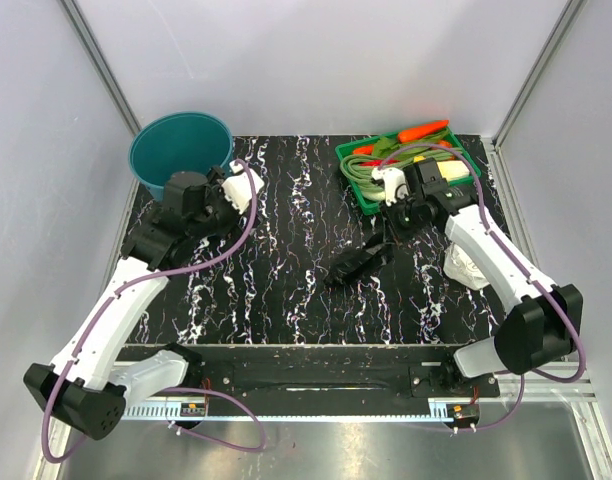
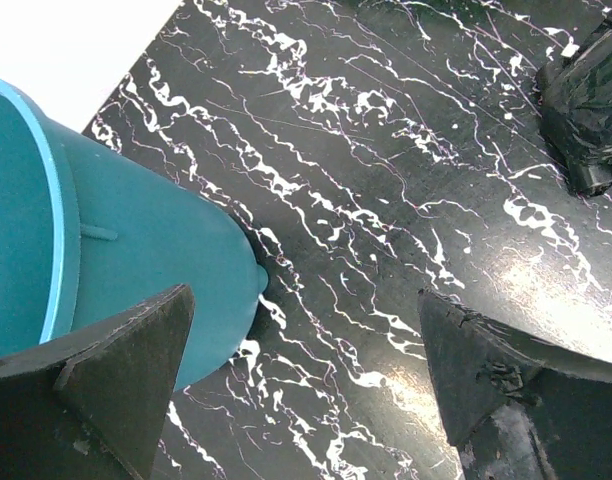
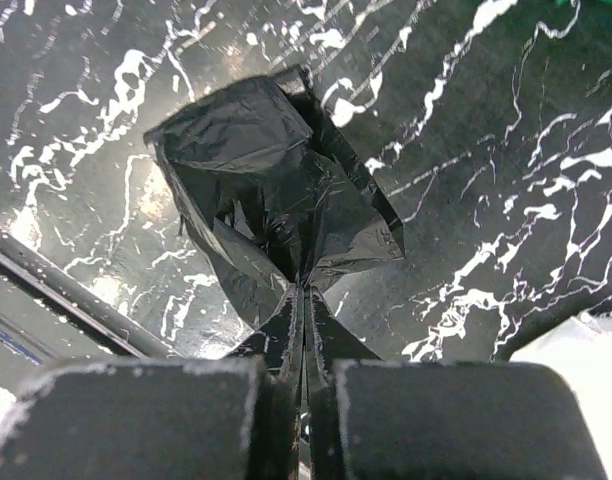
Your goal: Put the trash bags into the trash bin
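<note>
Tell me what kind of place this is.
Probably a lab robot test cell: plain white walls on metal framing enclose a marbled black table, two robot arms are bolted at its near edge, and the trash bin and vegetable tray look like props.

White arms (image 1: 116,310), black joints (image 1: 534,335), purple cables (image 1: 254,205)

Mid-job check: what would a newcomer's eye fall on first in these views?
First, the crumpled black trash bag pinched by the shut right gripper, right of centre on the marbled table. Next, the teal trash bin at the far left corner, with the open left gripper beside its wall.
</note>
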Motion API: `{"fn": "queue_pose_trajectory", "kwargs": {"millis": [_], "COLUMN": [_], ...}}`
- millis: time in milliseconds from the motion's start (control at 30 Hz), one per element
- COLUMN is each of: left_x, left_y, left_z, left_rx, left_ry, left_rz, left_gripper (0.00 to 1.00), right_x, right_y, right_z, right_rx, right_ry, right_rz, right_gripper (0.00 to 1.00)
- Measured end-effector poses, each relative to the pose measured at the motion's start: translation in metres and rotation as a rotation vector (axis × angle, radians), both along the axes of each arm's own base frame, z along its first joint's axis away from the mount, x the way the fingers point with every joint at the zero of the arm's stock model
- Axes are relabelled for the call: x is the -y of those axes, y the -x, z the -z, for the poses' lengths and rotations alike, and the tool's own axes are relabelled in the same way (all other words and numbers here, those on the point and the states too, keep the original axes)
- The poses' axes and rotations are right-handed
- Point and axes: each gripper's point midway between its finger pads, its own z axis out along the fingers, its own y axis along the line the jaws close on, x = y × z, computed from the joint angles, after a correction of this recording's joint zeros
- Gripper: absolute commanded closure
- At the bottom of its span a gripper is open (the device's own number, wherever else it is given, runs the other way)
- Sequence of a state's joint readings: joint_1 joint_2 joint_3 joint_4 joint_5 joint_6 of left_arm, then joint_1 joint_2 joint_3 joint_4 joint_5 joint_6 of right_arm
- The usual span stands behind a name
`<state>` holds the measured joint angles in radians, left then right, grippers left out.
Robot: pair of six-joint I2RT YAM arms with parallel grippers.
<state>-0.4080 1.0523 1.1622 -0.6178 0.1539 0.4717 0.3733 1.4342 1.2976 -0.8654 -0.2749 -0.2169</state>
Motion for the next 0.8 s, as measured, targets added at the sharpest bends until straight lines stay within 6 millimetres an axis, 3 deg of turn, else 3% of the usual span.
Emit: {"fn": "queue_pose_trajectory", "kwargs": {"millis": [300,567,800], "left_x": [0.004,0.018,0.06], "left_y": [-0.005,-0.005,-0.007], "left_z": [0.006,0.013,0.045], "left_rx": [-0.016,-0.04,-0.146], "left_ry": [-0.001,0.009,-0.014], "left_rz": [0.01,0.058,0.15], "left_gripper": [0.01,0.01,0.01], "right_x": [0.049,0.083,0.112], "right_y": [0.01,0.01,0.006], "right_z": [0.042,0.032,0.026], "right_rx": [-0.076,-0.001,0.064], "right_ry": [0.094,0.155,0.244], "right_rz": [0.094,0.181,0.253], "right_gripper": [1.0,1.0,1.0]}}
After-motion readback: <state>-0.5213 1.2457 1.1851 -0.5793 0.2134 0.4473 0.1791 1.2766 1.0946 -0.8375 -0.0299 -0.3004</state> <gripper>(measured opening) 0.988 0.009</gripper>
